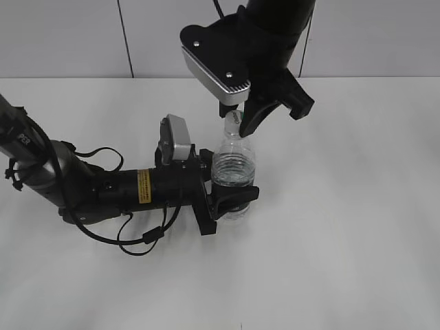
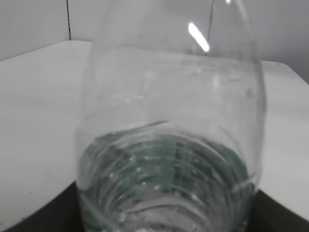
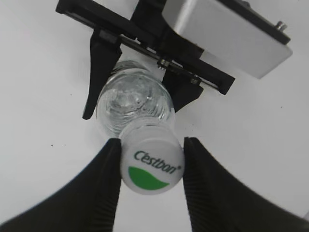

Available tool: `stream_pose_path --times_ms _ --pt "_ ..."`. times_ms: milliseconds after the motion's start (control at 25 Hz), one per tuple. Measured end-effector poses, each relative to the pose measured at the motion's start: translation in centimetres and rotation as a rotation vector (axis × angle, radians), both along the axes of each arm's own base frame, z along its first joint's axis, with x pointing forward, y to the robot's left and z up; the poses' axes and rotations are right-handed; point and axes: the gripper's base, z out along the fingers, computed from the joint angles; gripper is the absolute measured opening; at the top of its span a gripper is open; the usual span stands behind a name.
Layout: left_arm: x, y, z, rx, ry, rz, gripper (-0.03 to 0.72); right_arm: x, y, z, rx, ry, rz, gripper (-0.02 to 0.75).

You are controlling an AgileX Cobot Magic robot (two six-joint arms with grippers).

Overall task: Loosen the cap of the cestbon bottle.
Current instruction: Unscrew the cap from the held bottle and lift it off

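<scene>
A: Where is the cap point(image 3: 152, 163) sitting right now?

B: It is sitting on top of the bottle point(image 1: 234, 170), which is standing upright on the white surface point(image 1: 344, 227). The right hand point(image 3: 150, 166) is coming down from above, and the cap is lying directly between its two fingers point(image 3: 104, 188).

A: Is that hand gripping it?

B: Its fingers are pressing against both sides of the cap, so it is closed on the cap. The green mark and the lettering on top are facing the wrist camera.

A: And the other hand?

B: The left hand point(image 1: 230, 199) is reaching in low from the left and is clamping the lower body of the bottle, a finger on each side. In its own wrist view the clear bottle is filling nearly everything, with green showing through near the bottom.
</scene>
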Motion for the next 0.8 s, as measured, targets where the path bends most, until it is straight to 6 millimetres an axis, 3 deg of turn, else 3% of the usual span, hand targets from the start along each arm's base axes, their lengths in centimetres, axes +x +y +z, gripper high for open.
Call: stream_pose_path --times_ms 120,360,600,800 --pt "0.0 0.0 0.0 0.000 0.000 0.000 0.408 0.0 0.1 0.0 0.010 0.015 -0.039 0.319" --pt "0.0 0.0 0.0 -0.002 0.002 0.000 0.408 0.0 0.0 0.0 0.027 0.066 -0.233 0.501" --pt "0.0 0.0 0.0 -0.002 0.002 0.000 0.408 -0.1 0.0 0.1 0.039 0.095 -0.349 0.552" --pt "0.0 0.0 0.0 -0.002 0.002 0.000 0.408 -0.6 -0.3 1.8 0.095 0.127 -0.537 0.582"
